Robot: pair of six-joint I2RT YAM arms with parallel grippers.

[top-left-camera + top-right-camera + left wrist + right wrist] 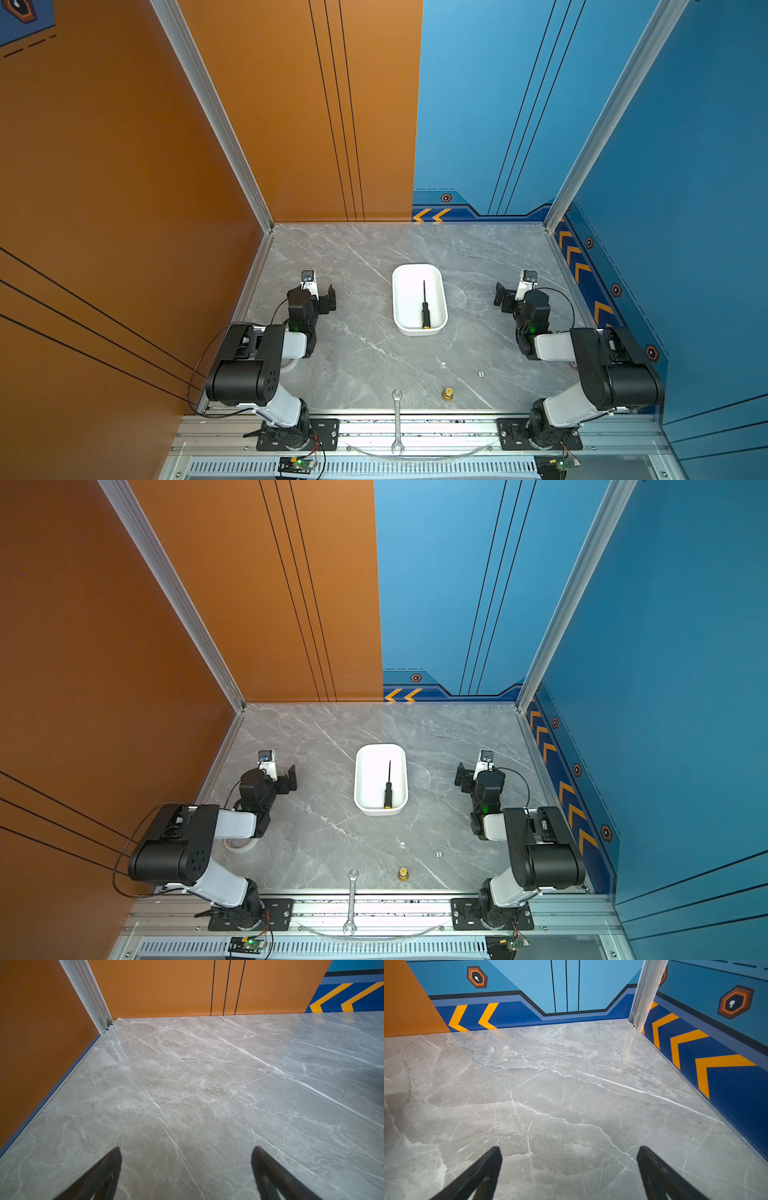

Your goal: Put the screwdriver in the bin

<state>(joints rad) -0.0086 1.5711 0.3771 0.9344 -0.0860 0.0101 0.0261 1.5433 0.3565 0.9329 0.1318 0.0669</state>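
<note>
Marble tabletop [361, 353]; bin [409, 286] sits between left gripper [187, 1149] and right gripper [569, 1148], both released, empty; screwdriver [425, 309] lies inside; task looks done; no further move needed.

Stood enclosed by an orange wall [104, 166] at left and a blue wall [685, 145] at right, framed with aluminium posts [219, 120]. Rested on a grey, white-veined marble table [353, 365], evenly lit. Bore yellow chevrons [702, 1076] along the blue base.

The black-and-yellow screwdriver [424, 307] lies flat inside the white bin [400, 291], yellow butt against its near wall, mid-table [353, 353].
</note>
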